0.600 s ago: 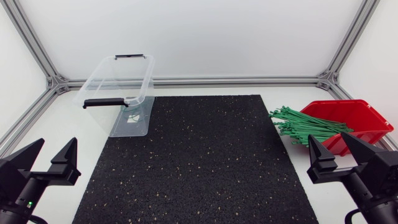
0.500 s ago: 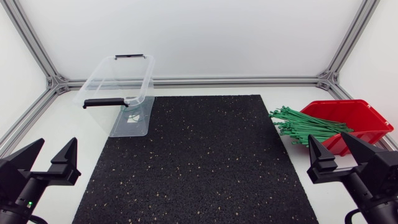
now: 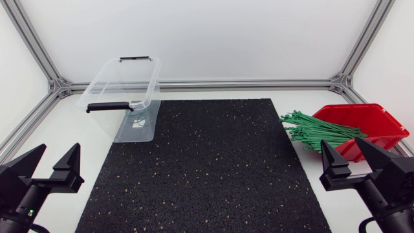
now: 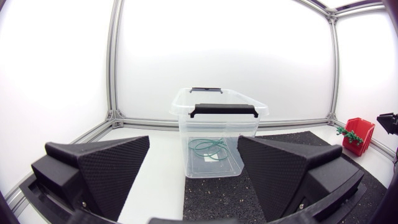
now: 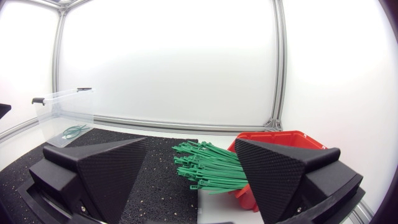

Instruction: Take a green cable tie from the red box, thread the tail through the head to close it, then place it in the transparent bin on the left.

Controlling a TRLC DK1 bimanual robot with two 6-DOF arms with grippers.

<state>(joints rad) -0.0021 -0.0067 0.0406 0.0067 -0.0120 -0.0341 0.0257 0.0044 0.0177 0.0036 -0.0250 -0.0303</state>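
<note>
The desk (image 3: 71, 139) is white. A black mat (image 3: 207, 162) with small specks lies flat in its middle. A clear bin (image 3: 139, 123) stands at the mat's 10 o'clock corner, partly on it. A red box (image 3: 381, 123) sits at 3 o'clock, with green ties (image 3: 317, 133) sticking out toward the mat.

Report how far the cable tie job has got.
Done: at least one looped green cable tie already lies in the clear plastic bin. In hand: nothing; the left tool and right tool are open and empty, touching neither container. Left: pick a tie from the green bundle spilling out of the red box, thread it, bin it.
</note>
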